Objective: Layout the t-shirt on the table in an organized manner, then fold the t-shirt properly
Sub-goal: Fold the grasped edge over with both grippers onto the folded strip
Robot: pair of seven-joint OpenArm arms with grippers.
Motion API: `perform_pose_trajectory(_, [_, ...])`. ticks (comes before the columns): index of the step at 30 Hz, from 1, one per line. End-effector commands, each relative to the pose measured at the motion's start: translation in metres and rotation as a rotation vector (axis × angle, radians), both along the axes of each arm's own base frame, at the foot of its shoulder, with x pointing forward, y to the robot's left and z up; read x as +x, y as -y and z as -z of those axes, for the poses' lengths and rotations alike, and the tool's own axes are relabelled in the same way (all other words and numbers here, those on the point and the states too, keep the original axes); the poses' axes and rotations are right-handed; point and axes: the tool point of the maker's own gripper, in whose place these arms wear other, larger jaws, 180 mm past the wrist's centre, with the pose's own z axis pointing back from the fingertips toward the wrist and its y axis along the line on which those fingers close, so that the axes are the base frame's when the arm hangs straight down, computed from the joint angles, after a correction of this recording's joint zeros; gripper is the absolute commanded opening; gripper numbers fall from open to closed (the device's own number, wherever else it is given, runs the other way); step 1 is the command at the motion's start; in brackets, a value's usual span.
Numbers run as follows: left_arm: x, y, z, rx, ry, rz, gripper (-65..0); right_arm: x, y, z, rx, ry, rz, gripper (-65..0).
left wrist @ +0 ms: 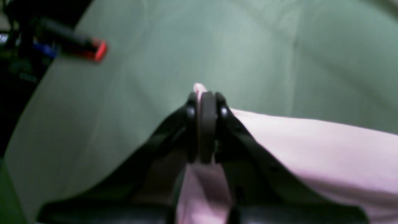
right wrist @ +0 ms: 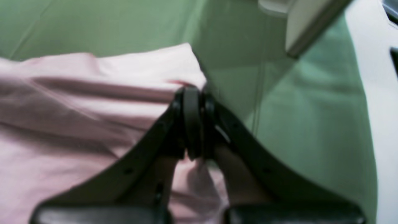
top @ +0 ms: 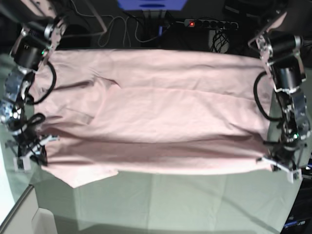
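Note:
The pale pink t-shirt [top: 156, 122] lies spread wide across the table [top: 195, 204], stretched between my two arms. No lettering shows. My left gripper [left wrist: 206, 93] is shut on a pinch of the shirt's edge, and the cloth [left wrist: 311, 146] trails to the right. In the base view it [top: 267, 161] is at the shirt's lower right corner. My right gripper [right wrist: 192, 93] is shut on the shirt's edge, with the cloth [right wrist: 77, 109] bunched to its left. In the base view it [top: 44, 146] is at the shirt's lower left side.
A red-and-black clamp [left wrist: 93, 51] grips the table's edge at the upper left of the left wrist view. A white box-like thing [right wrist: 304, 25] stands near the right gripper. Cables and a power strip [top: 209, 23] lie behind the table.

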Motion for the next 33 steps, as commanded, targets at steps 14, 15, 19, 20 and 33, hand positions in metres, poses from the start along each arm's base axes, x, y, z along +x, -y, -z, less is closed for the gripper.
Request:
perform_pose_trajectory(14, [-0.046,-0.025,-0.005,0.02,0.062,-0.09,-65.0,-0.061,0.02,0.012,0.071,0.024,0.064,-65.0])
perform_pose_trajectory(15, [-0.051,-0.022,-0.004,0.025,0.062,-0.085,-65.0,-0.067,0.022,0.014,0.08,0.019,0.07,-65.0])
perform_pose_trajectory(19, [-0.068,-0.012,-0.004,0.048,0.067,-0.067,-65.0,-0.081,0.029,0.013,0.094,0.022,0.076,-65.0])
perform_pose_trajectory(20, [-0.07,-0.007,-0.006,0.048,0.077,-0.063,-65.0,-0.085,0.03,0.013,0.092,0.019,0.076,-65.0])
perform_pose_trajectory(33, [-0.136,0.014,0.0,0.105,0.036,-0.021,-65.0,-0.126,0.025,0.022,0.079,-0.029,0.065,-65.0])
